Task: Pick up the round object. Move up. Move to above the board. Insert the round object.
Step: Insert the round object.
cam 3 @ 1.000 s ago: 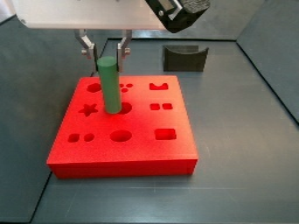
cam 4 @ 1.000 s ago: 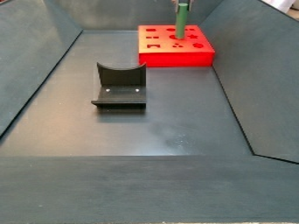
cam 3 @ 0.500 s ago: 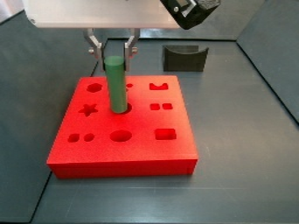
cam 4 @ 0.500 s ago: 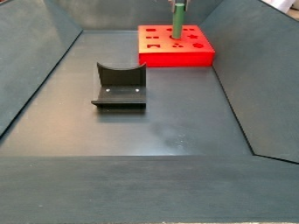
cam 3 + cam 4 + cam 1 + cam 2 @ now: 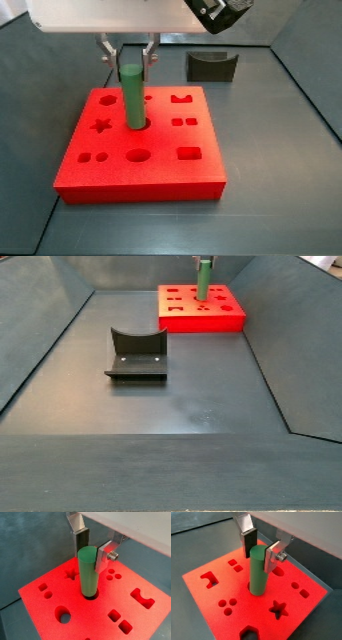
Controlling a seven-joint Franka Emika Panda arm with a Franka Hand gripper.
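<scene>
The green round peg [image 5: 132, 95] stands upright with its lower end just above a round hole near the middle of the red board [image 5: 160, 172]. It shows the same way in both wrist views [image 5: 87, 572] [image 5: 256, 569] and at the far end of a side view [image 5: 205, 278]. My gripper [image 5: 128, 62] is directly above the board, its two fingers on either side of the peg's top end, shut on it [image 5: 91, 554] [image 5: 259, 553]. The board's other cut-outs, a star, squares, ovals and small circles, are empty [image 5: 100, 614] [image 5: 248, 612].
The dark fixture [image 5: 136, 353] with a curved notch stands on the grey floor apart from the board, behind it in a side view [image 5: 211, 66]. Sloped dark walls [image 5: 40, 346] enclose the floor on all sides. The board [image 5: 201, 318] sits near the far wall.
From a second ago to half a second ago, the gripper and peg shifted slightly sideways over the board toward the round hole. Since then nothing has moved.
</scene>
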